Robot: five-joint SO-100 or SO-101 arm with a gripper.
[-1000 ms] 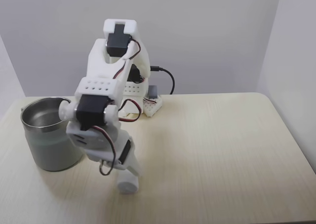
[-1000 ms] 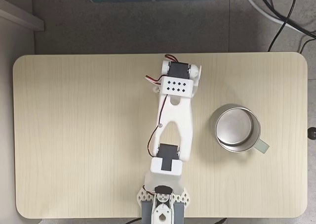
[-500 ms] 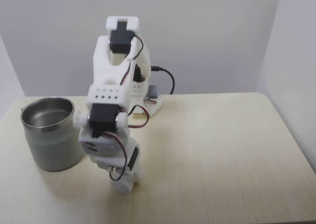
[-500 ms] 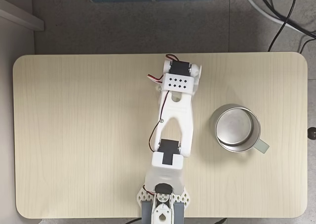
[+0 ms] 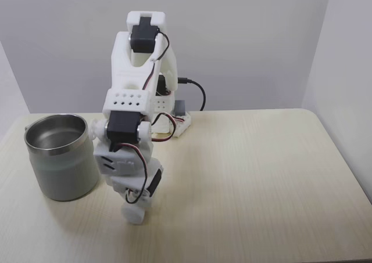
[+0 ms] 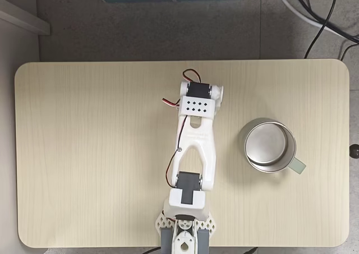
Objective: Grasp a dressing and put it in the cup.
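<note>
Since the earlier pictures, the white plastic robot arm has swung its lower end toward the wide cylindrical metal cup with its shiny steel inside and matte grey-green outside, and in the side-on fixed view the gripper now sits nearer that cup than it did half a second ago. The cup itself has not moved. In the side-on fixed view the gripper points down at the pale wood-grain table, to the right of the cup and a little nearer the camera, with a small white rounded shape at its tip touching or almost touching the tabletop. Whether that shape is the small white roll of dressing or part of the gripper cannot be told, and whether the jaws are spread or pressed together cannot be told either. In the fixed view from above, the arm covers its own gripper, and the cup stands to the right of the arm, well apart from it, with its steel interior showing nothing inside.
</note>
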